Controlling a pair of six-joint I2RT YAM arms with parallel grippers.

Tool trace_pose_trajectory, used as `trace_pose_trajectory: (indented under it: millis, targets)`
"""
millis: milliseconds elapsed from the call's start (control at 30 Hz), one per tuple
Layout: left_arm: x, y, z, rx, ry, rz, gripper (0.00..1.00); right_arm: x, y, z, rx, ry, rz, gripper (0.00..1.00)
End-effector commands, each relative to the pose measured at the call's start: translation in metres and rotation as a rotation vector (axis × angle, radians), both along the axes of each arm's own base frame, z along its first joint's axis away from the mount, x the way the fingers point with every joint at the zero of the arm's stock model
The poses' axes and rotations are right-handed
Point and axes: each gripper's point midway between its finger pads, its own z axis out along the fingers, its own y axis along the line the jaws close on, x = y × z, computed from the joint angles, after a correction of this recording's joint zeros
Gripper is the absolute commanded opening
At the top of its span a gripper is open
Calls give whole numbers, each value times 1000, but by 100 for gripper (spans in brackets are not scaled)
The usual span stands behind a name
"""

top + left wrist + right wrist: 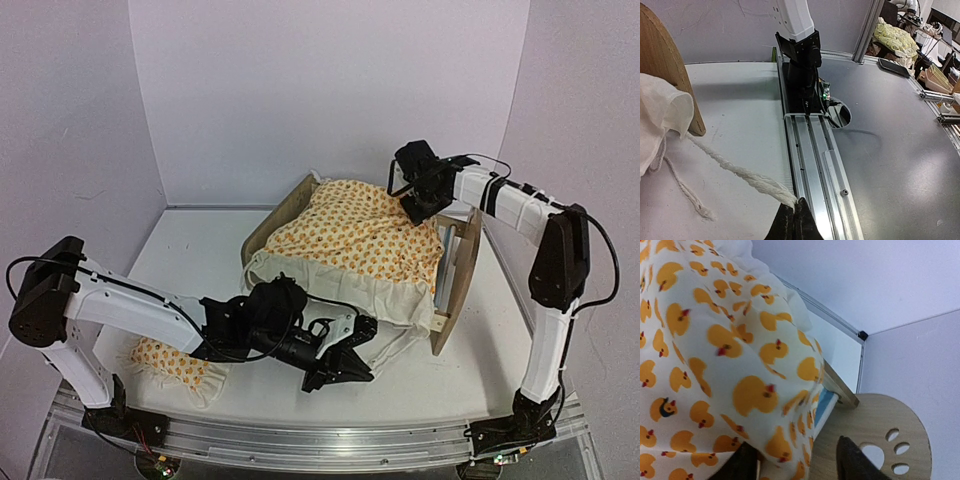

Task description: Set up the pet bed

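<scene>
The pet bed [462,290] sits just right of the tabletop's [190,250] middle, toward the back. It looks light and stiff, best gripped by its plywood. Left jaws pinch a string [740,175]; right jaws stand spread over the limp blanket [360,235].

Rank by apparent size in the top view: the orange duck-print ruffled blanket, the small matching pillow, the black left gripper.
1. Orange duck-print ruffled blanket: clearly largest.
2. Small matching pillow, partly hidden.
3. Black left gripper: nearly pillow-sized, so unsure.
</scene>
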Motion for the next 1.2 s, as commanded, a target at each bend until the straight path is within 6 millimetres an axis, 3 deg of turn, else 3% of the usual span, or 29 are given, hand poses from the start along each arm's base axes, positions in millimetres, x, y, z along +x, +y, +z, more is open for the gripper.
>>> trace_pose_trajectory:
  millis: [0, 100, 167, 233, 300, 400, 567, 667, 733, 867, 1033, 1167]
  targets:
    - [7, -11, 27, -70, -60, 23, 0, -48, 1, 44, 41, 20, -49, 78]
    - [10, -12, 23, -63, -67, 26, 0, -92, 18, 64, 86, 43, 1, 87]
    - [10, -12, 22, -64, -70, 20, 0, -122, 33, 64, 121, 85, 74, 89]
    - [12, -12, 21, -63, -74, 21, 0, -164, 61, 50, 169, 181, 236, 90]
    - [15, -11, 22, -66, -77, 23, 0, -204, 84, 23, 166, 279, 357, 92]
    - [19, -11, 23, -67, -75, 29, 0, -233, 82, -8, 141, 357, 335, 91]
    - [17, -10, 25, -70, -66, 18, 0, -234, 43, -30, 18, 330, 176, 85]
    - [15, -10, 26, -70, -59, 10, 0, -227, 35, -34, -3, 283, 109, 84]
    - [14, -9, 28, -72, -53, 8, 0, -224, 34, -38, -5, 272, 84, 75]
    - [10, -3, 33, -75, -33, -5, 0, -220, 27, -36, -21, 230, 38, 48]
    - [7, -3, 27, -59, -13, -15, 0, -206, 17, -11, -88, 127, -5, 0]
    - [6, -4, 26, -56, -3, -26, 0, -193, 6, 6, -209, 47, -27, 0]
